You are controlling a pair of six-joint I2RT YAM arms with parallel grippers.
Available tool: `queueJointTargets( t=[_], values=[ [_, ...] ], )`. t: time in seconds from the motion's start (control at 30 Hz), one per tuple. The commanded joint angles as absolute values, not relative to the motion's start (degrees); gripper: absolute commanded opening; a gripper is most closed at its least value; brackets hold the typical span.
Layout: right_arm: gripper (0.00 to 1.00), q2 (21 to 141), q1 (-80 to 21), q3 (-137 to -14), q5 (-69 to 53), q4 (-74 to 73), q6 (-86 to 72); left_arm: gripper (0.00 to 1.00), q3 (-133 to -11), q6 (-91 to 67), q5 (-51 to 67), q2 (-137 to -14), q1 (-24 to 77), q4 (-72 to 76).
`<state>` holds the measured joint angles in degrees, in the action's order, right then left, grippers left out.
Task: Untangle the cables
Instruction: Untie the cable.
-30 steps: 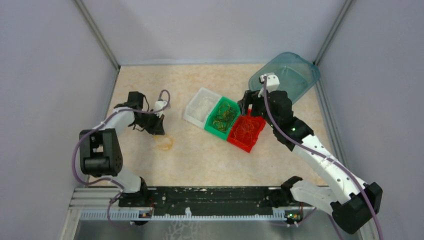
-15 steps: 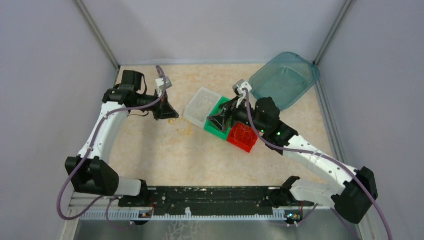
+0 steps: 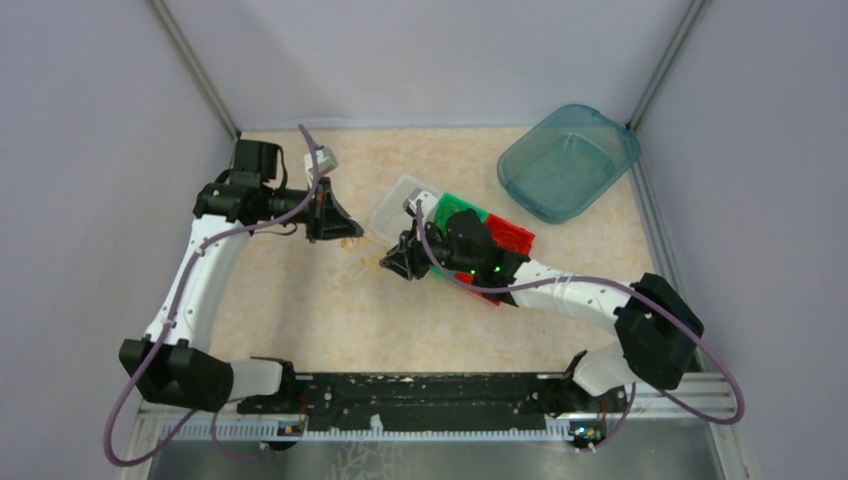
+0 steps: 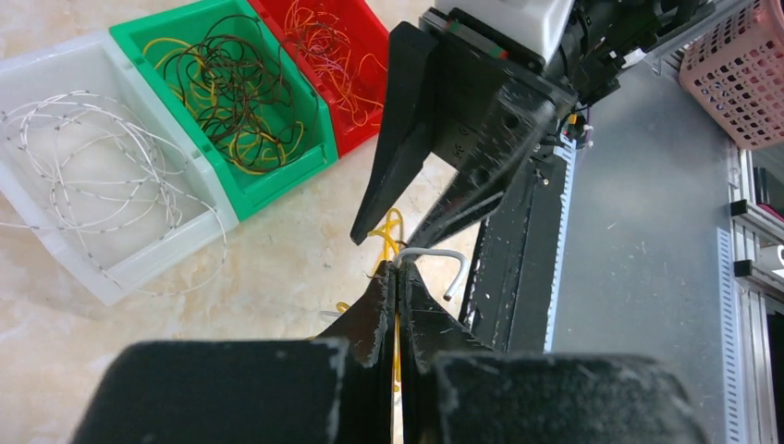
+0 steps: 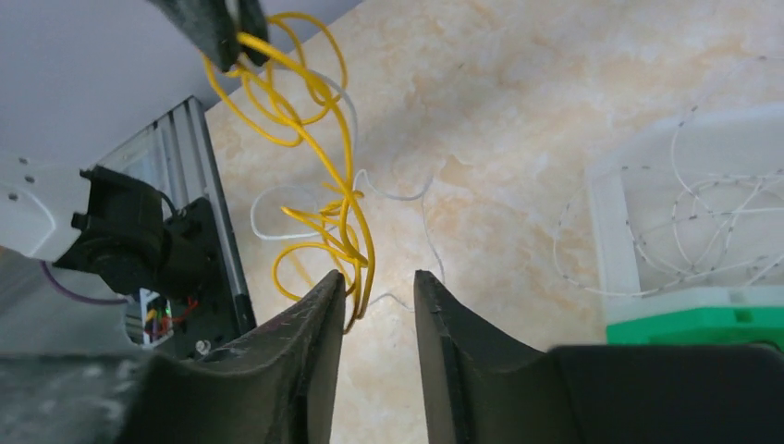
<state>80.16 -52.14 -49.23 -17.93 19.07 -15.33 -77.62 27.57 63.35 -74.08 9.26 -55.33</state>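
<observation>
Right gripper (image 5: 379, 277), swung over from bins (image 3: 452, 206) to 4 o'clock of left gripper (image 4: 396, 277), is narrowing half-open around yellow cables (image 5: 344, 215), gripping nothing yet; left is pinching them shut. Separation likely starting.

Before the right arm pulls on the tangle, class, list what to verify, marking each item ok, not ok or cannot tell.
Left gripper shut on the tangle of thin yellow and white cables: ok.
Yellow strands inside the right gripper's gap: ok, near one side.
Right gripper closed on them: not ok, jaws apart.
White cable freed from the yellow: not ok.
White plastic bin apart from the tangle: ok.
</observation>
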Motion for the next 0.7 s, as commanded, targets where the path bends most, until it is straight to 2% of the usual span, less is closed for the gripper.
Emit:
queueJointTargets(
  t=[0.0,0.1,0.13,0.17,0.27,0.3,0.33,0.4,0.43,0.67],
  values=[
    [0.25,78.7,-52.5,-49.7,-12.6,30.3,-18.2,0.00,-77.1,28.0,65.4,-72.3,9.4,-55.6],
    [0.04,77.7,-52.5,-49.2,-13.1,31.6,-18.3,0.00,-76.7,28.2,65.7,-72.0,9.4,-55.4],
    [0.00,77.3,-52.5,-49.2,-13.0,31.5,-18.4,0.01,-76.6,28.4,65.3,-72.1,9.4,-55.3],
    [0.00,76.6,-52.5,-48.9,-12.8,31.6,-18.4,0.08,-76.3,28.6,64.5,-72.1,9.4,-55.1],
    [0.00,73.9,-52.4,-47.4,-11.9,31.6,-18.2,0.60,-74.6,28.6,60.4,-72.1,9.4,-53.7],
    [0.00,72.9,-52.4,-47.2,-11.6,30.6,-17.9,0.73,-74.0,28.6,59.1,-72.0,9.3,-53.4],
    [0.00,71.8,-52.1,-46.9,-11.0,29.5,-17.8,0.83,-73.3,28.9,57.7,-71.6,9.3,-53.2],
    [0.00,69.5,-51.1,-46.1,-11.4,28.8,-18.7,0.95,-71.9,30.1,57.0,-70.6,9.3,-52.7],
    [0.00,68.4,-50.5,-45.4,-11.6,28.9,-19.5,0.99,-70.9,30.7,57.0,-69.8,9.3,-52.0],
    [0.00,65.3,-47.4,-45.5,-17.6,33.1,-27.5,0.99,-62.2,37.7,59.6,-67.1,9.5,-49.5]
  ],
)
